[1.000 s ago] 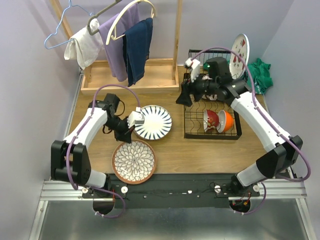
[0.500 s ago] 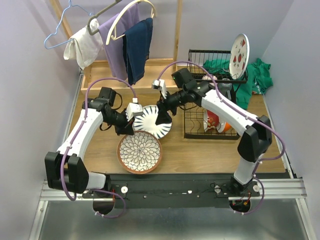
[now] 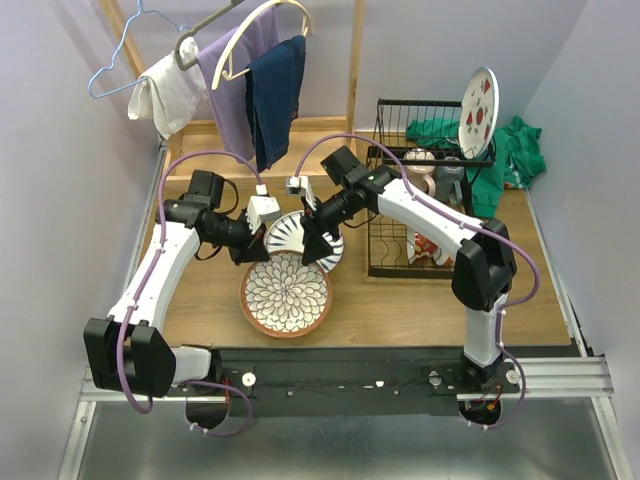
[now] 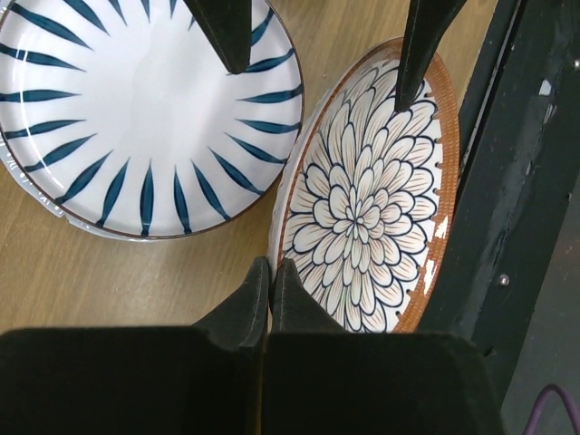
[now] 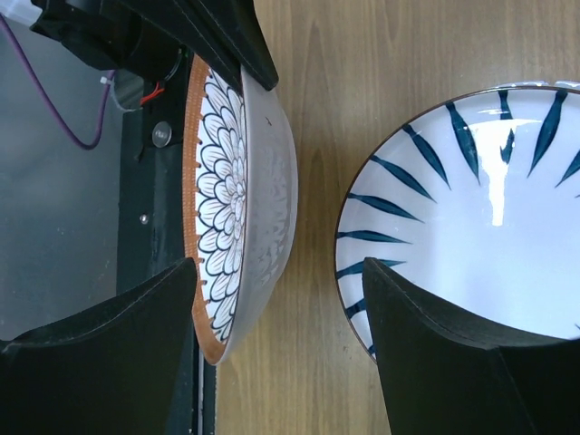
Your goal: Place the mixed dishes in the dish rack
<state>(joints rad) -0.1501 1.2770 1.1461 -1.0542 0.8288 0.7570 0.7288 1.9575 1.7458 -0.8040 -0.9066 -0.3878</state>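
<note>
Wood-topped table point(image 3: 400, 300) between pale lilac walls, seen from above and from both wrists: the left gripper point(image 4: 270, 265) has its two fingers pressed together on the far-left rim of a brown-rimmed floral plate point(image 4: 362, 217), which sits tilted, its pale outer wall showing in the right wrist view. Just to its right, the right gripper point(image 5: 279, 272) hangs with its jaws spread wide, holding nothing. One finger hovers over the floral plate, the other over the white plate with dark-blue radial stripes point(image 4: 136, 100). That striped plate lies flat on the wood on the far side of the floral one, their rims so close that contact cannot be judged. Further right stands the dish rack point(image 3: 425, 274), a black wire two-tier frame, with the right arm stretching across its front. At the right end of its upper tier the white plate with red fruit motifs point(image 3: 479, 112) stands on edge. A pale mug point(image 3: 420, 165) shows among the wires, though which tier holds it cannot be told. A red bowl point(image 3: 421, 247) rests in the lower tier, partly hidden by the arm. At the far left a wooden clothes stand point(image 3: 355, 90) carries hangers with white, purple and navy garments, and a green cloth point(image 3: 522, 150) lies bunched behind the rack at the far right.
</note>
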